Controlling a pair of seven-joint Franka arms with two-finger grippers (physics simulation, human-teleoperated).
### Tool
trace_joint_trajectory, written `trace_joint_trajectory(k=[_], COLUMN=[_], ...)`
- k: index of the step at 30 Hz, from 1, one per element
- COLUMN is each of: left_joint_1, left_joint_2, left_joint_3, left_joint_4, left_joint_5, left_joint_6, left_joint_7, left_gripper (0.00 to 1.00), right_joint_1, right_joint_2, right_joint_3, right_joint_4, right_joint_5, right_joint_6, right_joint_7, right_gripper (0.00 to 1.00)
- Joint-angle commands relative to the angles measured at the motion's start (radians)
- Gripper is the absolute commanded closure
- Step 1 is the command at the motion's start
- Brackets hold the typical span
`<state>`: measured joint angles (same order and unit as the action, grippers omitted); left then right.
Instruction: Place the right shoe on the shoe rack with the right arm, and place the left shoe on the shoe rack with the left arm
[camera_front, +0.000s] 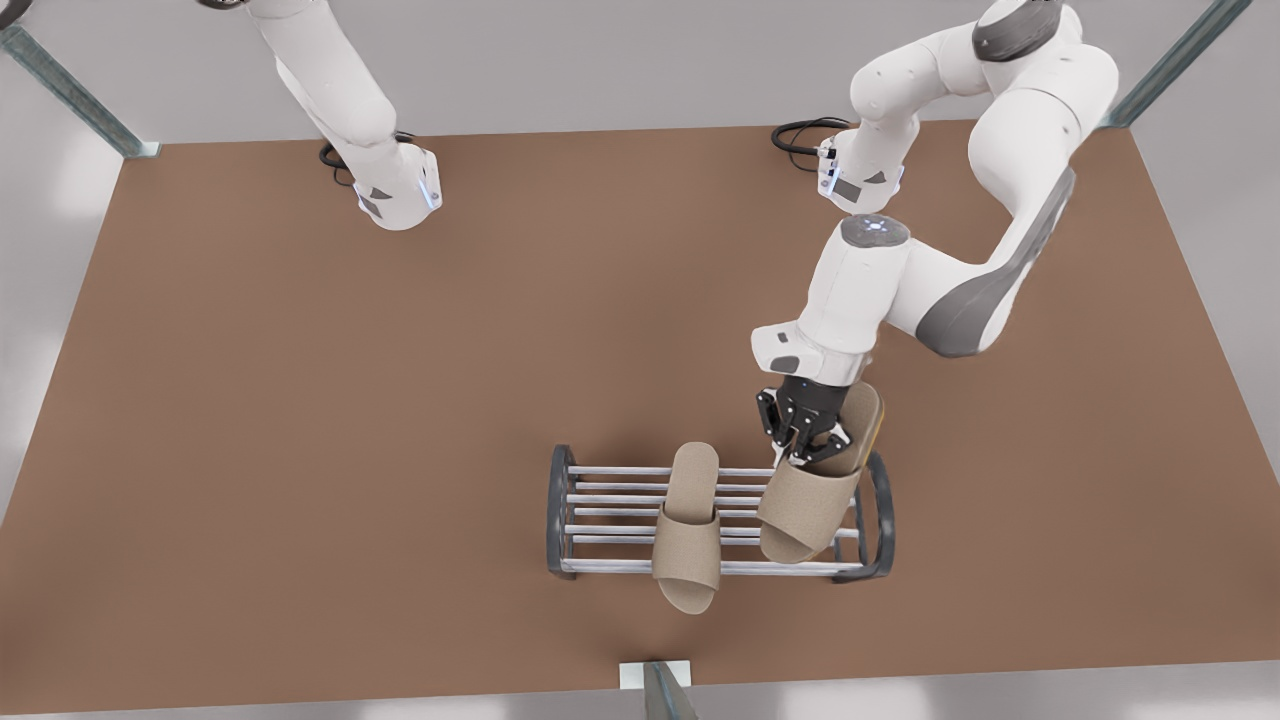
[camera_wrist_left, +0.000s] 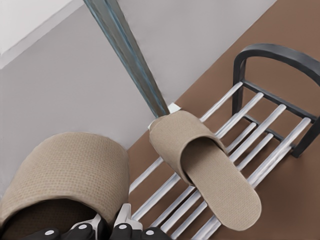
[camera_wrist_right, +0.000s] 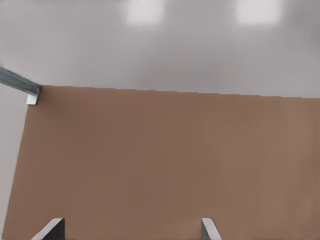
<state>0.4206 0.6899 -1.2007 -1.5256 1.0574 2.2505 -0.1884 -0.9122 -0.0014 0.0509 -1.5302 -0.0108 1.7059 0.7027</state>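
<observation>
The shoe rack (camera_front: 610, 470) stands near the table's front edge, beneath my left gripper. A beige slipper, the right shoe (camera_front: 688, 540), lies across its bars with the toe past the front bar; the left wrist view shows it (camera_wrist_left: 210, 165) on the rack (camera_wrist_left: 272, 52). My left gripper (camera_front: 805, 435) is shut on the other slipper, the left shoe (camera_front: 810, 500), holding it tilted over the rack's end at the front view's right. Up close, the held slipper (camera_wrist_left: 65, 170) sits above the left gripper (camera_wrist_left: 107, 230). My right gripper (camera_wrist_right: 131, 230) is open over bare table, far from the rack.
The brown table (camera_front: 300, 450) stretches wide to the front view's left of the rack. A metal post (camera_front: 660, 690) rises at the front edge just below the rack, also the post (camera_wrist_left: 130, 60). Black cables (camera_front: 800, 130) lie at the arm bases.
</observation>
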Motion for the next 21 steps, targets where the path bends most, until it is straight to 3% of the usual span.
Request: trace_joint_trajectory(k=[1,3,10,21], left_joint_1=[-0.025,-0.063,-0.161,-0.174], left_joint_2=[0.003,0.011,0.065,0.091], left_joint_3=[0.021,0.067,0.179,0.24], left_joint_4=[-0.002,-0.007,-0.031,-0.062], left_joint_5=[0.142,0.249,0.454,0.584], left_joint_6=[-0.051,-0.04,0.046,0.129], left_joint_7=[-0.798,-0.91,-1.206,-1.336], left_gripper=[0.71,0.71,0.71,0.7], right_joint_1=[0.776,0.806,0.805,0.809], right_joint_2=[0.018,0.044,0.241,0.245], right_joint_3=[0.009,0.043,0.043,0.043], right_joint_4=[0.007,0.007,0.131,0.117], right_joint_5=[0.02,0.025,0.015,0.012], right_joint_6=[-0.129,-0.111,-0.104,-0.086], right_joint_7=[-0.631,-0.634,-0.632,-0.634], right_gripper=[0.0,0.0,0.0,0.0])
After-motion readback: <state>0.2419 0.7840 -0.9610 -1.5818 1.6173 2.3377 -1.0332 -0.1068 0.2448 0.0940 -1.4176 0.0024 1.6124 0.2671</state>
